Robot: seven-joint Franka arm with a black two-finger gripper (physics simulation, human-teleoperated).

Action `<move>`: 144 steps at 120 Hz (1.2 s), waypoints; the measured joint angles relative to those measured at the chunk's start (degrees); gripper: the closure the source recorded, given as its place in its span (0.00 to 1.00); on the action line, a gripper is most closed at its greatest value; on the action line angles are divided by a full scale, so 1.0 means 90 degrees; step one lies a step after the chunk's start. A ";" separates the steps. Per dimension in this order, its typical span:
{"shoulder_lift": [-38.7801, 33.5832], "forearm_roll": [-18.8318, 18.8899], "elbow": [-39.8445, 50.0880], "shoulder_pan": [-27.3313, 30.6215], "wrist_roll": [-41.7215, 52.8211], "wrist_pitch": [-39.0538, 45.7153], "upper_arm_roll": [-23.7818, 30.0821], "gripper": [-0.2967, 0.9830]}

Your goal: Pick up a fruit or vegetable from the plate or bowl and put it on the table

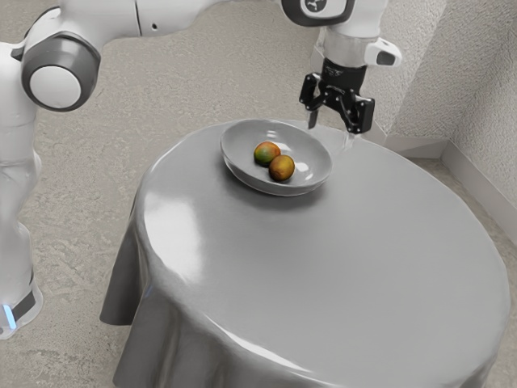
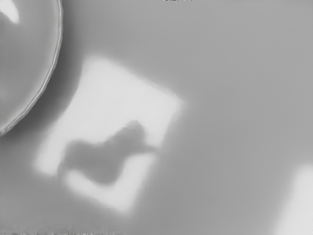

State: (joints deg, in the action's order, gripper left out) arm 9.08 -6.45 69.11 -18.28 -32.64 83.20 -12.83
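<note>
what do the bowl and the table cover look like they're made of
The bowl looks like glazed ceramic, smooth, grey and glossy, with sharp bright highlights inside; hard plastic could look the same. The table cover seems to be grey fabric, since it hangs in folds below the table's edge; its bright sheen suggests satin or a coated cloth, perhaps vinyl.

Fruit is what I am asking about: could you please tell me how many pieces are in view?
2. The green-and-red fruit lies in the bowl; the orange-brown fruit lies beside it there, toward the exterior view's right.
</note>
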 joint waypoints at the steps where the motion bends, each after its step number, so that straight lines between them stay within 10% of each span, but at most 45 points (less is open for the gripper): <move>1: 0.0000 0.0000 0.0000 0.0005 -0.0039 -0.0003 0.0000 0.23; 64: 0.0166 -0.0345 0.0381 0.1966 -0.1787 -0.0086 -0.0020 0.23; 83: -0.0564 -0.0510 0.1832 -0.0099 -0.1975 0.0258 -0.1996 0.23; 109: -0.1353 -0.0272 0.3210 -0.1306 -0.2306 0.1046 -0.2365 0.23; 144: -0.1752 -0.0178 0.3777 0.0339 -0.2577 0.1513 -0.2370 0.23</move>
State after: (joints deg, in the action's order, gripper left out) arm -6.69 -8.05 103.10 -15.23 -55.83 96.82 -34.16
